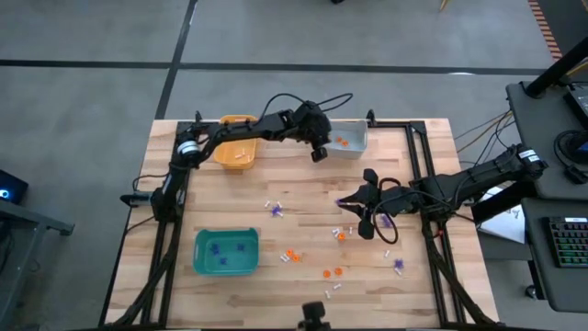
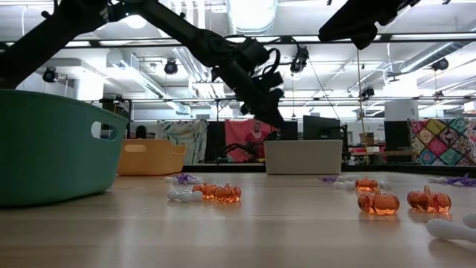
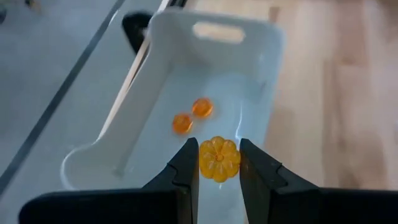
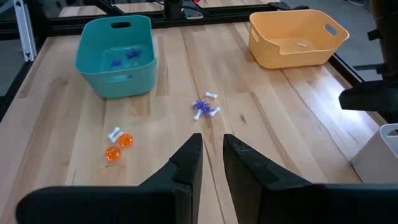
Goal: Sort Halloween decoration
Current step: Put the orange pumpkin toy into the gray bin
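Note:
My left gripper (image 3: pixel 217 155) reaches over the grey bin (image 1: pixel 354 147) at the table's far side, shut on an orange pumpkin trinket (image 3: pixel 219 159). Two more orange pumpkins (image 3: pixel 191 116) lie on the bin's floor below it. My right gripper (image 4: pixel 212 152) hangs above the table's right middle (image 1: pixel 361 210), its fingers a narrow gap apart with nothing between them. Loose purple, white and orange trinkets (image 1: pixel 274 208) (image 1: pixel 333 272) lie scattered on the wooden table. My left gripper pinches the orange pumpkin between its two fingers, the pads on two opposite sides (image 3: pixel 201 160) of it. The fingers slant downward, coming from the table's left. The pumpkin is lifted clear, hanging above the inside of the grey bin (image 3: pixel 261 62).
A yellow bin (image 1: pixel 236 152) with small white pieces stands at the far left next to the grey one. A teal bin (image 1: pixel 225 253) with purple pieces stands near left. Orange pumpkins (image 2: pixel 217 192) (image 2: pixel 379 202) and white bits lie toward the near edge.

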Robot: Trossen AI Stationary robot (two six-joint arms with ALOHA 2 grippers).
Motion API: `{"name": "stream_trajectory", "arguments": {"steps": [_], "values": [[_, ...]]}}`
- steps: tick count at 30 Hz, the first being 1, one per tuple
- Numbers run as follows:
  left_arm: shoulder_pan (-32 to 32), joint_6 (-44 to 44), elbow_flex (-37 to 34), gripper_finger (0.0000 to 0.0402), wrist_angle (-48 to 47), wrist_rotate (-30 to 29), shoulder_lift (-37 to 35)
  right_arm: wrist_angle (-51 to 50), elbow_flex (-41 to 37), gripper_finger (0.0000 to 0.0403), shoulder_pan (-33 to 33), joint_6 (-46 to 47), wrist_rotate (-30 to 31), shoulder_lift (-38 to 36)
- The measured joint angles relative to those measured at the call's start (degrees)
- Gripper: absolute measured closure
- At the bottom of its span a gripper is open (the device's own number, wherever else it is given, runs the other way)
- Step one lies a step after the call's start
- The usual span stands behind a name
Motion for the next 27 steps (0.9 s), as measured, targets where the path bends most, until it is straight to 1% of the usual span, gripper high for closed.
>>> {"name": "stream_trajectory", "arguments": {"steps": [6,11,20,23,27], "values": [[0.78,-1.11,1.94,0.0351,-5.83,-0.14,1.35,-0.04,0.00,0.0346,0.00,-0.02,0.00,0.00],[0.92,-1.22,1.96,0.0351,-5.53,-0.14,2.58,0.00,0.00,0.0346,0.00,-0.02,0.00,0.00],[0.95,-1.24,2.00,0.0350,-5.30,-0.14,2.58,0.00,-0.07,0.0346,0.00,-0.02,0.00,0.00],[0.95,-1.24,2.00,0.0340,-5.28,-0.14,2.58,0.00,-0.07,0.0346,-0.01,0.00,0.00,0.00],[0.95,-1.24,2.00,0.0313,-5.01,-0.71,2.58,0.00,-0.09,0.0346,0.00,0.00,0.00,0.00]]}}
